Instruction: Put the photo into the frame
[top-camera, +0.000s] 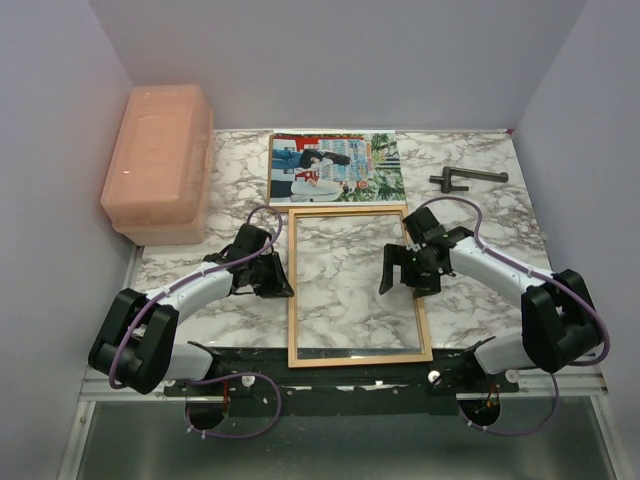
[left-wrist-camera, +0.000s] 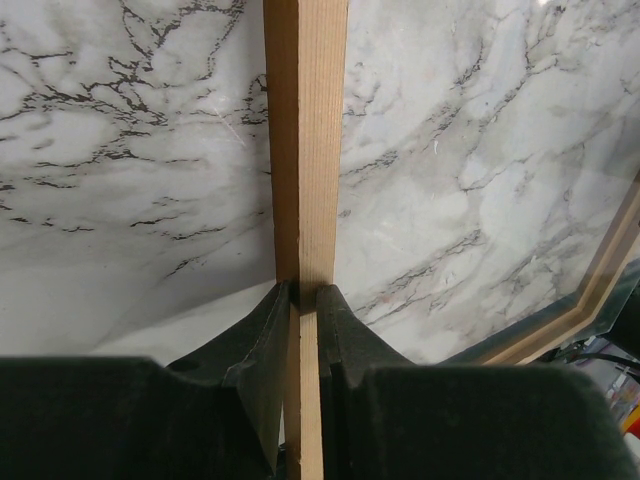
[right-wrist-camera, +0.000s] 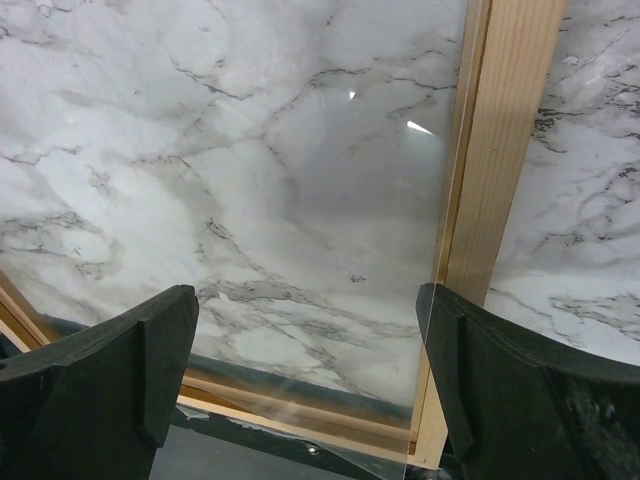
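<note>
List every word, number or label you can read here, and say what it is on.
On the photo: any lettering in the print is too small and blurred to read.
On the frame: no text shows.
On the pink box: no label shows.
Nothing can be read in any view.

Overhead view faces down; both wrist views closely share the frame (left-wrist-camera: 305, 150).

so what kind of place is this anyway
Probably a robot lab cell: plain walls box in a marble-look table, and the left arm and right arm are mounted at its near edge.
</note>
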